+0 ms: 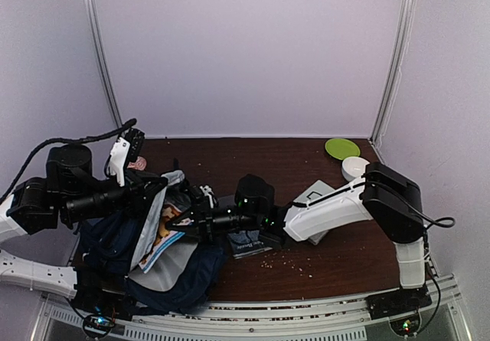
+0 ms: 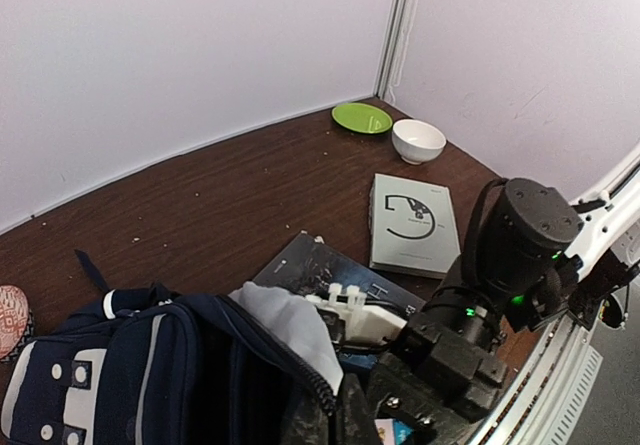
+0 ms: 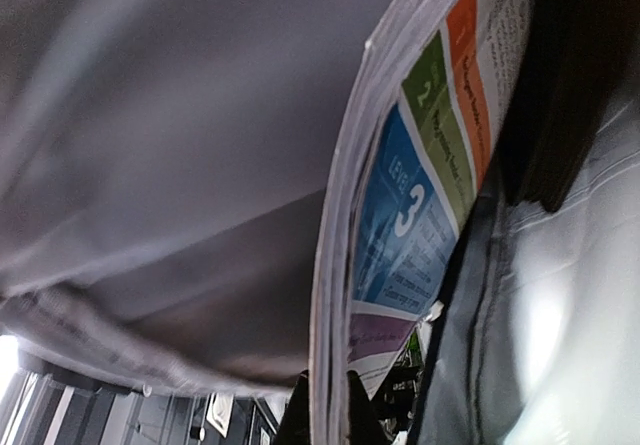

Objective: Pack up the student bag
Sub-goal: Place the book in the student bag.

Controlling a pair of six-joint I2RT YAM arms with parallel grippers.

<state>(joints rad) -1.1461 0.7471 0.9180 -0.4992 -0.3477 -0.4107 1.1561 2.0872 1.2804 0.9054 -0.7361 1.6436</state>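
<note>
The navy student bag [image 1: 164, 280] lies open at the near left of the table, its light grey lining [image 2: 292, 327] showing. My left gripper [image 2: 336, 411] is shut on the bag's zip edge and holds the opening up. My right gripper [image 3: 328, 410] is shut on the edge of a thin colourful booklet [image 3: 420, 195]. In the top view that booklet [image 1: 163, 237] sits partly inside the bag's mouth, with the right gripper [image 1: 193, 217] at the opening. The bag's grey lining [image 3: 170, 165] fills most of the right wrist view.
A dark book [image 1: 249, 243] lies on the table just right of the bag, and a grey book [image 2: 412, 223] lies beyond it under the right arm. A green plate [image 1: 342, 148] and white bowl [image 1: 354, 167] sit at the far right corner. A pink patterned item [image 1: 138, 162] lies far left.
</note>
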